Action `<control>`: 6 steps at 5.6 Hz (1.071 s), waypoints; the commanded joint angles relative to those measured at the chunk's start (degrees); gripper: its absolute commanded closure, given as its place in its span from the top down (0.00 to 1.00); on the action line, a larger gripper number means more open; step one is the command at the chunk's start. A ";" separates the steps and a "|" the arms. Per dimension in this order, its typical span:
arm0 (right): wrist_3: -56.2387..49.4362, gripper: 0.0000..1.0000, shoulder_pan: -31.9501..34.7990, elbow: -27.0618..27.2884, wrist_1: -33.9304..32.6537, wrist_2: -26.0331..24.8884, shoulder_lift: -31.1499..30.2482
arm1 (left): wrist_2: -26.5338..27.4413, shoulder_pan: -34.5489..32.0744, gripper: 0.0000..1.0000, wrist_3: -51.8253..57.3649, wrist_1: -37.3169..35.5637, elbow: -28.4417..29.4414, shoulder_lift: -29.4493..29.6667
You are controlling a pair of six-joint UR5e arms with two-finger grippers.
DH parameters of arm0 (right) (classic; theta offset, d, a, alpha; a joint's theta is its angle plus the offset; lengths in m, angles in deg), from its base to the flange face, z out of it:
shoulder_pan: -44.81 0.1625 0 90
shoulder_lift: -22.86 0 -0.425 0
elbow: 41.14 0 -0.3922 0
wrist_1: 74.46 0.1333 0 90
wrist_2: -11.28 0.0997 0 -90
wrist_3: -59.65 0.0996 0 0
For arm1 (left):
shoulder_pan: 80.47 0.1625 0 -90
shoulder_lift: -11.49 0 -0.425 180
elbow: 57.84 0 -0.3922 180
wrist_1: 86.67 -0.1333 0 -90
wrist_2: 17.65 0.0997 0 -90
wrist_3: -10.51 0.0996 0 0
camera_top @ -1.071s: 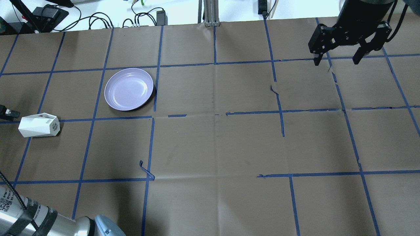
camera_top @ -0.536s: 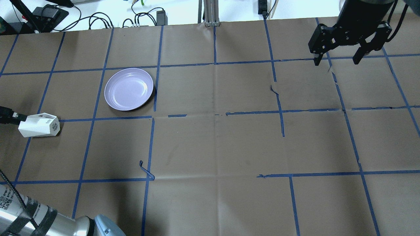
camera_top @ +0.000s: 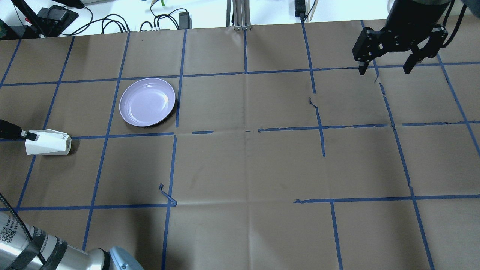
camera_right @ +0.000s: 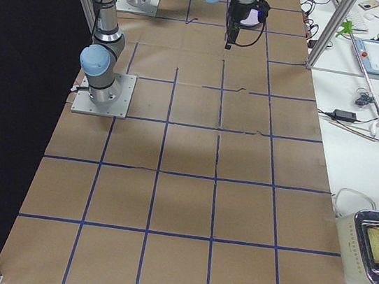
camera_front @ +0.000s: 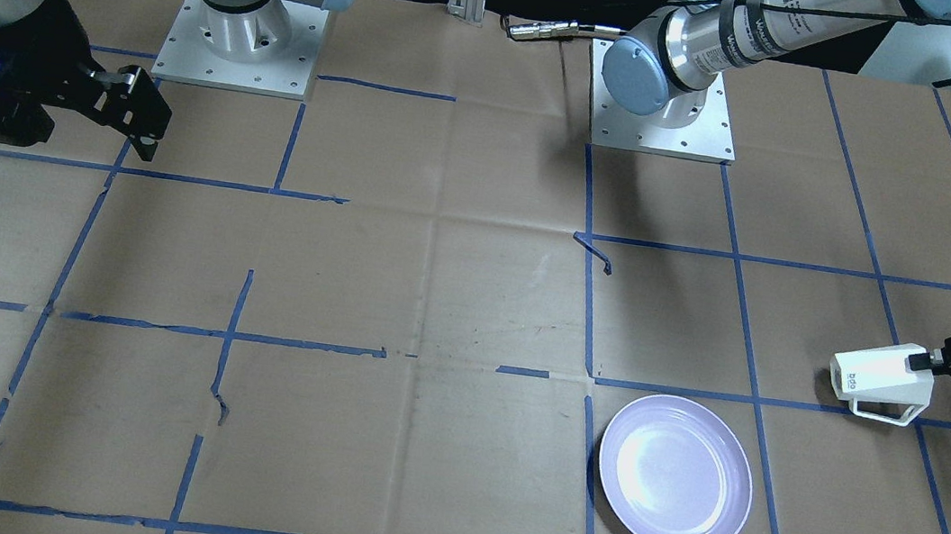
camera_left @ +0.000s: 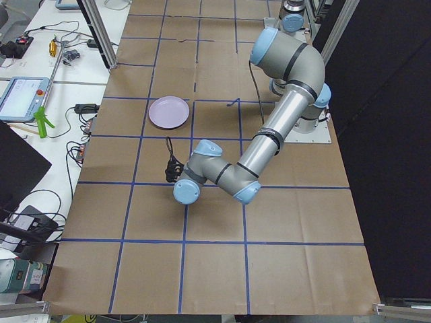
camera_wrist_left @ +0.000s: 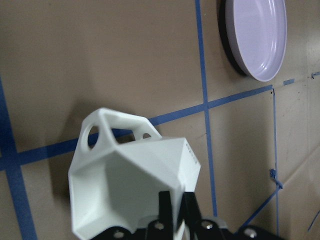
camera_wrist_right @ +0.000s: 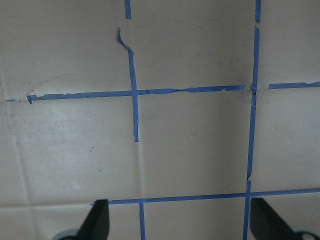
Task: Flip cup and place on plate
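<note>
The white faceted cup (camera_top: pixel 48 142) lies on its side at the table's far left, its mouth facing my left gripper (camera_top: pixel 23 133). The gripper is shut on the cup's rim wall; in the left wrist view its two fingers (camera_wrist_left: pixel 165 210) pinch the wall of the cup (camera_wrist_left: pixel 130 185), with the handle on the upper left. The front view shows the cup (camera_front: pixel 879 376) with its handle down on the paper and the left gripper (camera_front: pixel 926 362) at its mouth. The lavender plate (camera_top: pixel 147 101) sits empty, a short way off to the cup's far right. My right gripper (camera_top: pixel 386 69) hangs open and empty at the far right.
Brown paper with a blue tape grid covers the table (camera_top: pixel 247 165). A loose curl of tape (camera_top: pixel 167 195) sticks up near the front. Cables and power bricks (camera_top: pixel 112 22) lie beyond the far edge. The plate also shows in the left wrist view (camera_wrist_left: pixel 257 37).
My left gripper moved right, from a gap beside the cup up to its mouth, and closed on the rim. The cup turned a little. The right arm has not moved.
</note>
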 commanded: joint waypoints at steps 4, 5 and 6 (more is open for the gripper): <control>0.00 1.00 0.00 0.00 0.00 0.00 0.00 | 2.89 -17.66 0.00 -21.70 -8.15 -0.34 -12.07; 0.00 1.00 0.00 0.00 0.00 0.00 0.00 | 6.57 -23.29 0.00 -28.17 -10.73 -0.34 -13.13; 0.00 1.00 0.00 0.00 0.00 0.00 0.00 | 7.57 -28.91 0.00 -33.63 -14.32 -0.87 -13.66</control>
